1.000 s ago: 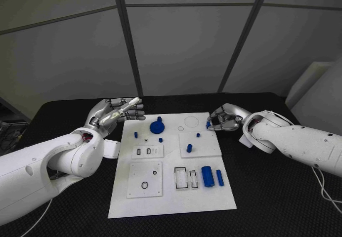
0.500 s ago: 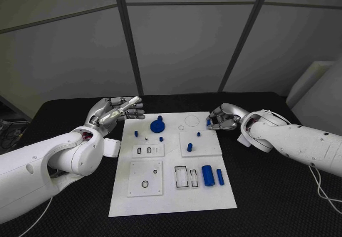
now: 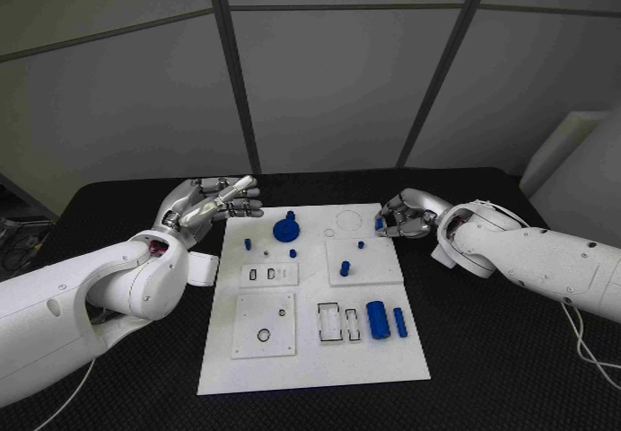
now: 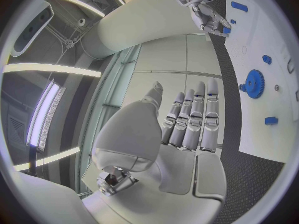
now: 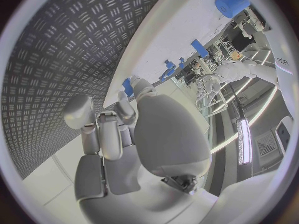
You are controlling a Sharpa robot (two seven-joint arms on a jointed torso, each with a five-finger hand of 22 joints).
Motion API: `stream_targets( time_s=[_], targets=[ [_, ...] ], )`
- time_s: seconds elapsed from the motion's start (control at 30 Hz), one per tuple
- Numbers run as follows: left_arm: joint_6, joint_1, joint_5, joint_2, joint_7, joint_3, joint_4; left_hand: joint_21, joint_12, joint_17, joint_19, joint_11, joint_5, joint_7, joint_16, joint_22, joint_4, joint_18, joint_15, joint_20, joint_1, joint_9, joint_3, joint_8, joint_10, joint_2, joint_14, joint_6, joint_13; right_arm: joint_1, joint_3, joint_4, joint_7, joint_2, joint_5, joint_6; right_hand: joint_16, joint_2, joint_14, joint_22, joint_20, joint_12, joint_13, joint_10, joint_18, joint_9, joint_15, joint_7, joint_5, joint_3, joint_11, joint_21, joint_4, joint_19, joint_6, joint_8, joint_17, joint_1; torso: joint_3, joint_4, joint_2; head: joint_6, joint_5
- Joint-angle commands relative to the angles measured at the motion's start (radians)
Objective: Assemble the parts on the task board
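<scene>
The white task board point(image 3: 310, 359) lies in the middle of the black table. On it are a blue gear point(image 3: 284, 232), a thick blue cylinder point(image 3: 377, 321), a thinner blue rod point(image 3: 398, 322) and several small blue pegs, one standing at mid-board point(image 3: 345, 268). My right hand point(image 3: 406, 217) hovers at the board's far right edge and has its fingertips around a small blue part point(image 3: 378, 223), not yet closed on it; the right wrist view shows that part point(image 5: 127, 87) too. My left hand point(image 3: 207, 205) is raised beside the board's far left corner, fingers stretched out, holding nothing.
Two smaller white plates with cut-outs point(image 3: 264, 325) lie on the board's left half, and rectangular slots point(image 3: 330, 323) sit beside the cylinder. Black textured table point(image 3: 492, 359) surrounds the board. Grey wall panels stand behind the table.
The right hand has edged slightly toward the far side of the table. The left hand has stayed still.
</scene>
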Motion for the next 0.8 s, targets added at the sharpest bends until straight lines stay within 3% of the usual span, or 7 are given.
stream_targets(
  time_s=[0.03, 0.23, 0.33, 0.63, 0.8],
  targets=[
    [0.009, 0.001, -0.004, -0.001, 0.002, 0.001, 0.001, 0.005, -0.003, 0.001, 0.006, 0.006, 0.003, 0.010, -0.006, -0.001, -0.005, -0.012, 0.002, 0.001, 0.009, -0.001, 0.000, -0.003, 0.000, 0.004, 0.001, -0.002, -0.001, 0.001, 0.000, 0.001, -0.006, 0.001, -0.010, -0.001, 0.004, 0.015, 0.078, 0.003, -0.001, 0.004, 0.003, 0.010, -0.002, 0.002, -0.006, -0.002, -0.007, 0.002, -0.001, 0.004, -0.003, 0.005, 0.015, 0.009, 0.120, 0.001, -0.0002, -0.0007, 0.000, 0.001, -0.001],
    [0.009, 0.001, -0.004, -0.001, 0.002, 0.001, 0.001, 0.005, -0.003, 0.001, 0.006, 0.006, 0.003, 0.010, -0.006, -0.001, -0.005, -0.012, 0.002, 0.001, 0.009, -0.001, 0.000, -0.003, 0.000, 0.004, 0.001, -0.002, -0.001, 0.001, 0.000, 0.003, 0.003, 0.003, -0.011, -0.027, 0.008, 0.038, 0.079, 0.022, -0.007, 0.015, 0.020, 0.027, -0.005, 0.008, -0.015, -0.016, -0.011, 0.015, -0.013, 0.014, -0.007, 0.017, 0.055, 0.033, 0.128, 0.012, -0.0003, -0.0003, 0.001, -0.001, -0.001],
    [0.010, 0.001, -0.004, -0.001, 0.001, 0.001, 0.002, 0.005, -0.003, 0.001, 0.006, 0.006, 0.003, 0.010, -0.006, -0.001, -0.005, -0.012, 0.002, 0.001, 0.009, -0.001, 0.000, -0.003, 0.000, 0.004, 0.001, -0.002, -0.001, 0.001, 0.000, 0.007, 0.010, 0.004, -0.012, -0.049, 0.011, 0.057, 0.081, 0.044, -0.015, 0.031, 0.045, 0.050, -0.010, 0.009, -0.022, -0.024, -0.051, 0.033, -0.021, 0.026, -0.011, 0.030, 0.068, 0.043, 0.134, 0.023, 0.0000, 0.0001, 0.000, -0.002, 0.001],
    [0.011, 0.001, -0.004, -0.003, -0.002, 0.001, 0.003, 0.005, -0.003, 0.001, 0.006, 0.006, 0.003, 0.010, -0.006, -0.001, -0.005, -0.012, 0.002, 0.001, 0.009, -0.001, 0.000, -0.003, 0.000, 0.004, 0.001, -0.002, -0.001, -0.001, 0.000, 0.015, 0.014, 0.005, -0.008, -0.085, 0.014, 0.070, 0.083, 0.064, -0.021, 0.060, 0.092, 0.087, -0.013, 0.009, -0.028, -0.032, -0.059, 0.053, -0.028, 0.038, -0.017, 0.042, 0.084, 0.052, 0.143, 0.028, -0.0005, 0.0002, 0.000, -0.003, 0.001],
    [0.010, 0.001, -0.004, -0.005, -0.003, 0.001, 0.003, 0.005, -0.004, 0.002, 0.006, 0.006, 0.003, 0.010, -0.006, -0.001, -0.006, -0.012, 0.002, 0.001, 0.009, -0.001, -0.001, -0.004, 0.000, 0.004, 0.002, -0.003, -0.001, -0.002, 0.001, 0.047, 0.011, 0.001, -0.004, -0.122, 0.021, 0.072, 0.086, 0.075, -0.023, 0.072, 0.112, 0.102, -0.016, 0.009, -0.030, -0.035, -0.056, 0.058, -0.030, 0.044, -0.018, 0.048, 0.089, 0.054, 0.157, 0.027, 0.0014, -0.0017, 0.000, -0.003, 0.004]
  ],
)
